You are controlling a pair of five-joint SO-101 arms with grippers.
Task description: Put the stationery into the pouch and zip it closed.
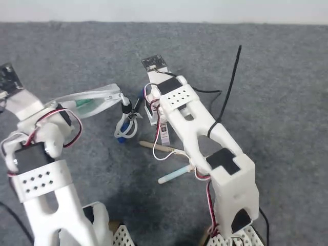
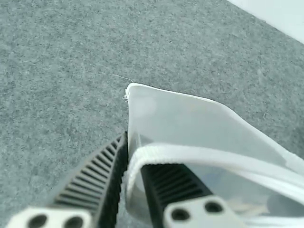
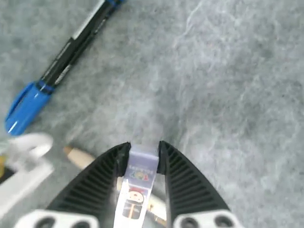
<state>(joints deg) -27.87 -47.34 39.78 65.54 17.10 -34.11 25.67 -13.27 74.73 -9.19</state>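
The translucent pouch with a white zipper band lies at the left, its mouth facing the middle. My left gripper is shut on its edge; in the left wrist view the fingers pinch the pouch rim. My right gripper is shut on a small flat printed piece of stationery, held just above the carpet. A blue-capped black marker lies beside the pouch's white cord loop. A wooden pencil and a pale teal pen lie partly under the right arm.
Grey carpet covers the whole work surface, with open room to the right and at the back. A thin black strip sticks up from the right arm. Red and white wires hang along both arms.
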